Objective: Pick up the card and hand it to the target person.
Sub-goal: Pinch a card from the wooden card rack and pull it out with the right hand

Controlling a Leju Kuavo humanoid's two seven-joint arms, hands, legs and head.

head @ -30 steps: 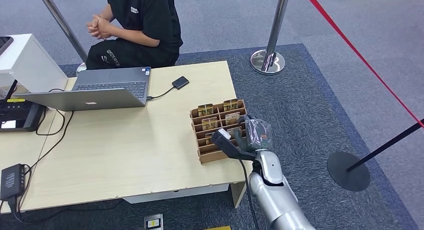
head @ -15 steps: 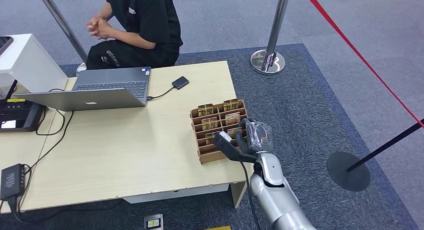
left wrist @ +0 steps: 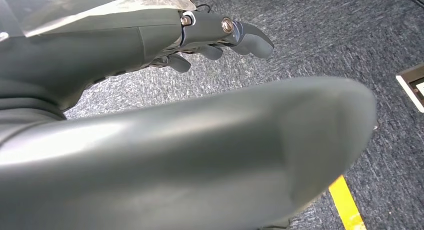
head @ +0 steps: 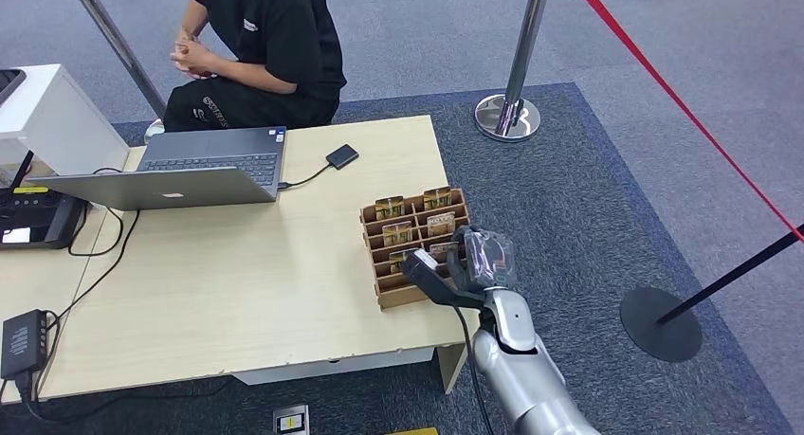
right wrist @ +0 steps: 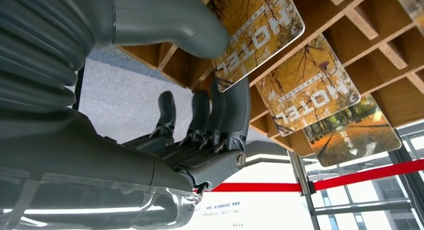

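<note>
My right hand (head: 471, 264) is open at a card (right wrist: 257, 32), thumb and fingers not yet closed on it, the card in its rack (head: 379, 245) slot; lifting it out and handing it to the person (head: 261, 51) remain.

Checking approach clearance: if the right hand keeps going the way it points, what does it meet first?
Most likely the nearest hotel card in the wooden card rack. The right hand sits at the rack's near rows, thumb and fingers flanking that card. Whether they already touch it is unclear.
</note>
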